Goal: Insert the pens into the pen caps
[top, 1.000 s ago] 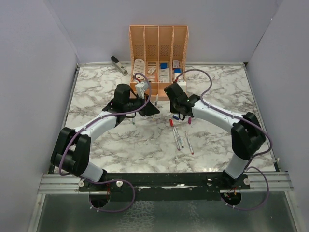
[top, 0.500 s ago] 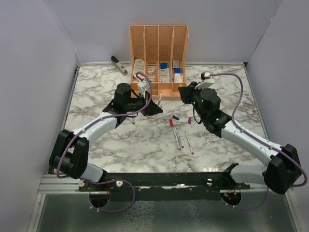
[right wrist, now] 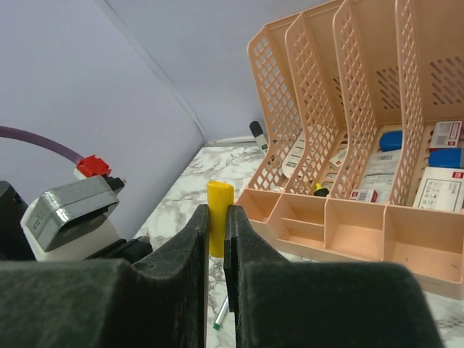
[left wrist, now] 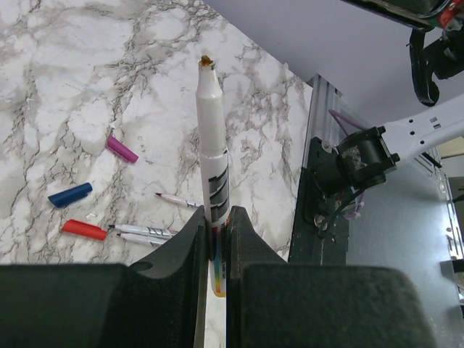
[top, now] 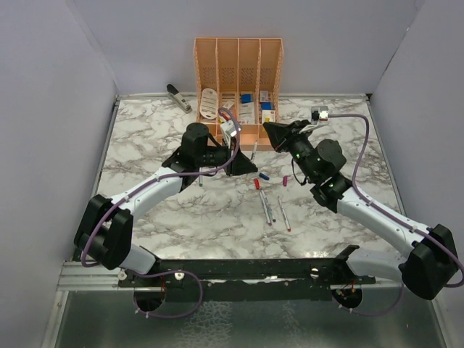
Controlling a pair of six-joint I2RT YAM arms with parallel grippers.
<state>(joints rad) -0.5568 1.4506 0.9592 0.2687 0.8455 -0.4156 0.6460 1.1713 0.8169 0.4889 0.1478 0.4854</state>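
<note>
blocked: orange organizer (top: 217, 58) behind — loose pens (top: 267, 208) centre | free: left table (top: 138, 138)

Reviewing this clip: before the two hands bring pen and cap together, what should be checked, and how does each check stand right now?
1. Left hand clamped on the pen, tip bare: ok.
2. Right hand clamped on the yellow cap: ok.
3. Cap's open end facing the pen: cannot tell.
4. Cap colour matches the pen tip: cannot tell; the tip looks yellowish-orange.
5. Pen and cap lined up: not ok; the hands stand apart in the top view.
</note>
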